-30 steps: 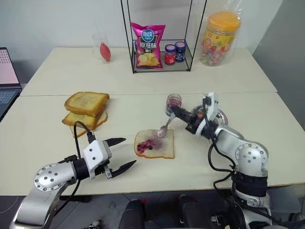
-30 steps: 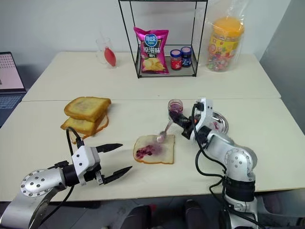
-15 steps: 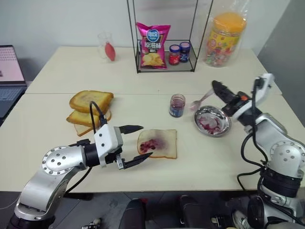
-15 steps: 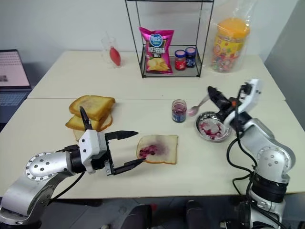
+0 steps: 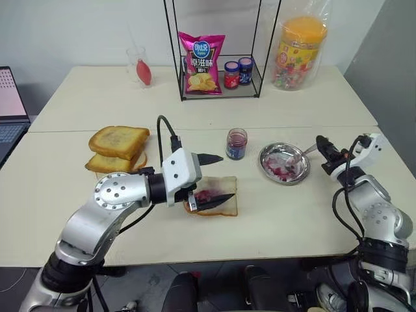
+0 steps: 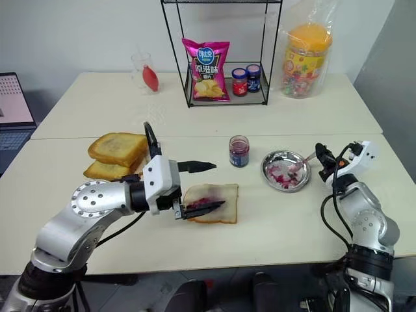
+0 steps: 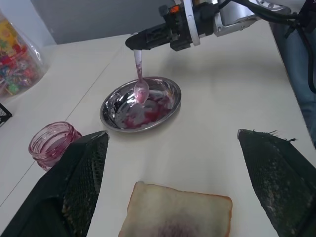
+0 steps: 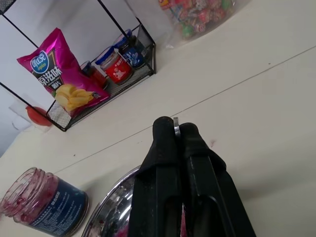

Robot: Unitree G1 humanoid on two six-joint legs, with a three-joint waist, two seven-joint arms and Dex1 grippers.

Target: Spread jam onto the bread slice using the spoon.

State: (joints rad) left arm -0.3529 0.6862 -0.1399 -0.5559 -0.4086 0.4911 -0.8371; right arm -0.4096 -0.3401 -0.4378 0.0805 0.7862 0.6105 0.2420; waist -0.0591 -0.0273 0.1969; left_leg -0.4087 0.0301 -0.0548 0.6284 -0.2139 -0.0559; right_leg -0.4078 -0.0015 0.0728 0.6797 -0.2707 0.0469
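Note:
The bread slice [image 6: 222,197] lies on the table in front of me, a purple smear at its centre. My left gripper [image 6: 201,186] hovers open over the slice's left edge with nothing between its fingers [image 7: 84,168]. Behind the slice stands the small glass jar of jam [image 5: 236,143]. To its right is a round steel dish [image 5: 268,156] smeared with jam. My right gripper [image 5: 323,148] is shut on the handle of the spoon [image 7: 139,79]. The spoon's bowl hangs down into the dish; whether it touches I cannot tell.
Golden toasted slices [image 5: 118,147] are stacked at the left. A wire rack [image 5: 221,90] at the back holds a pink chips bag [image 8: 64,74] and two labelled jars. A candy jar [image 5: 300,45] stands at back right, a cup [image 5: 138,65] at back left, a laptop [image 5: 5,97] at the far left.
My right gripper carried the spoon from the bread slice away to the right, to the steel dish. My left gripper rose and moved right, over the slice's left edge, still open.

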